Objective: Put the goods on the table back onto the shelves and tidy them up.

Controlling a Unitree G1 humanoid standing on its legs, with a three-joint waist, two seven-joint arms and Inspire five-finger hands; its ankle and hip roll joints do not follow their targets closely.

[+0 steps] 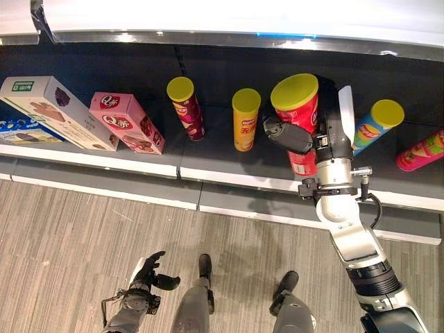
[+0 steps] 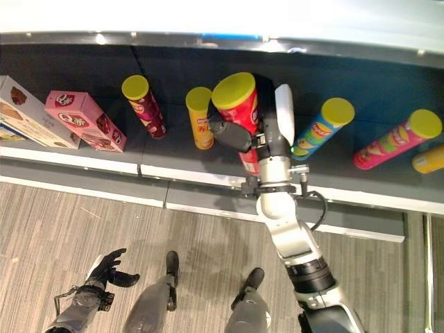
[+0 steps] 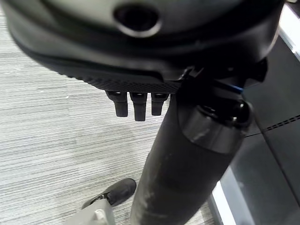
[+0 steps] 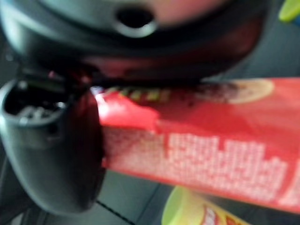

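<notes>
My right hand point(image 1: 331, 135) is shut on a red chip can with a yellow lid point(image 1: 297, 104), thumb on one side and fingers on the other. It holds the can upright over the dark shelf point(image 1: 229, 177), between a yellow can point(image 1: 245, 119) and a blue can point(image 1: 374, 125). The right wrist view has the red can point(image 4: 211, 154) lying across the palm beside the thumb point(image 4: 56, 154). My left hand point(image 1: 149, 274) hangs low over the wood-pattern floor, fingers point(image 3: 136, 105) relaxed and holding nothing.
Along the shelf stand a dark red can point(image 1: 186, 107), a pink box point(image 1: 126, 122), a large white box point(image 1: 52, 111) and a blue packet point(image 1: 21, 130). On the right, a pink can point(image 1: 420, 151) stands upright, with another yellow can point(image 2: 429, 159) beyond it.
</notes>
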